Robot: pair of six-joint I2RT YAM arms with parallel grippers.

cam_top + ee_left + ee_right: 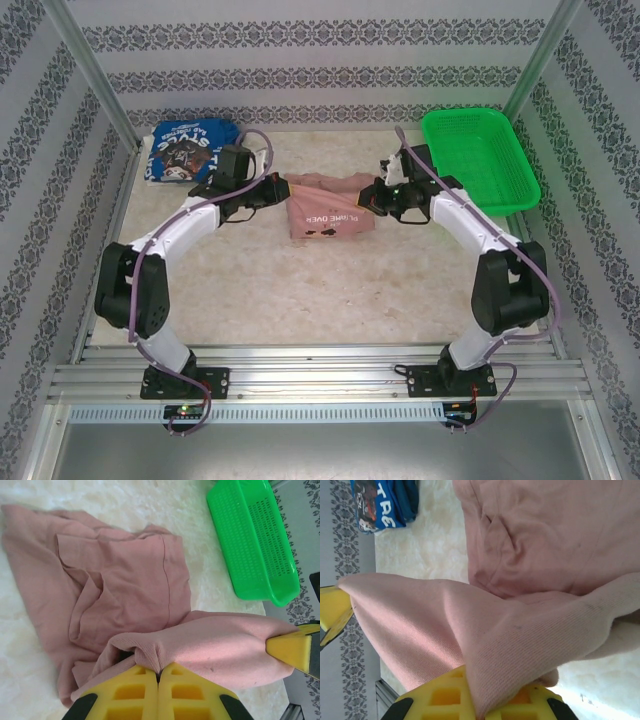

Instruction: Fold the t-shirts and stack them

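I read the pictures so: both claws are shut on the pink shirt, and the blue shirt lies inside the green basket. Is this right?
Not fully. The blue shirt lies not in the basket but on the table, in the far left corner; the basket stands far right. The top view shows it. The left claw and right claw are shut on the pink shirt.

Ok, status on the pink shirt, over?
Left gripper, right gripper shut on pink t-shirt, edge stretched between. Blue t-shirt far left. Green basket right, not obstructing.
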